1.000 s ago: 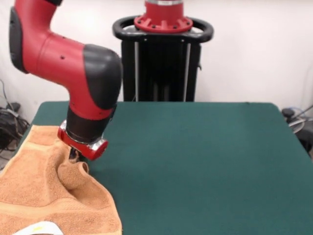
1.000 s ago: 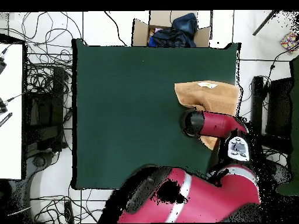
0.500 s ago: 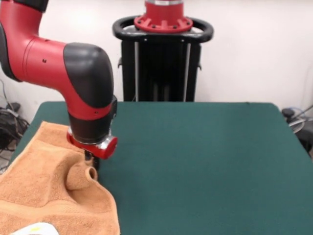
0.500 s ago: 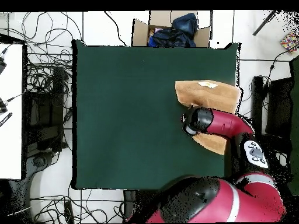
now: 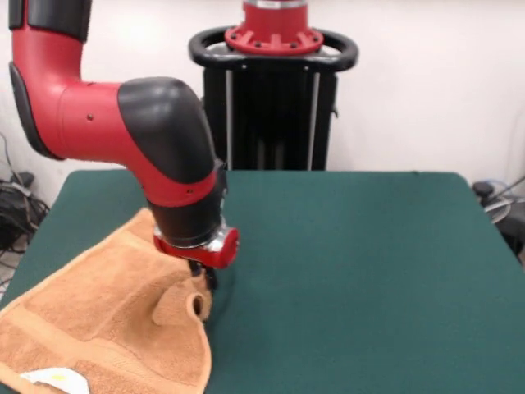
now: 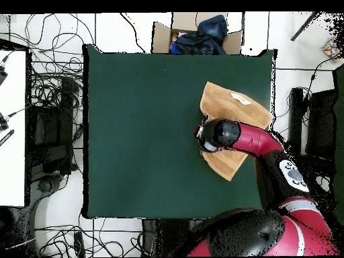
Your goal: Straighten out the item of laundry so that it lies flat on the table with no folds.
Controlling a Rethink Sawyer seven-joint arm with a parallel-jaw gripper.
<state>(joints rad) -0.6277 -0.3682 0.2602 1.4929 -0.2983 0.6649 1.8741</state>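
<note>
Orange-tan terry-cloth towel point(image 5: 98, 328) lies at the near left of the dark green felt table point(image 5: 353, 271), mostly spread but bunched into a ridge where the gripper point(image 5: 203, 283), closed, pinches its right edge; smoothing that fold remains.

Even, diffuse room light fills both views, seemingly from overhead. The counter point(image 5: 353, 271) shows no glare. A faint soft shadow sits under the tool point(image 5: 205, 279). The front view is mildly soft; the arm point(image 5: 123, 123) carries dull highlights.
</note>
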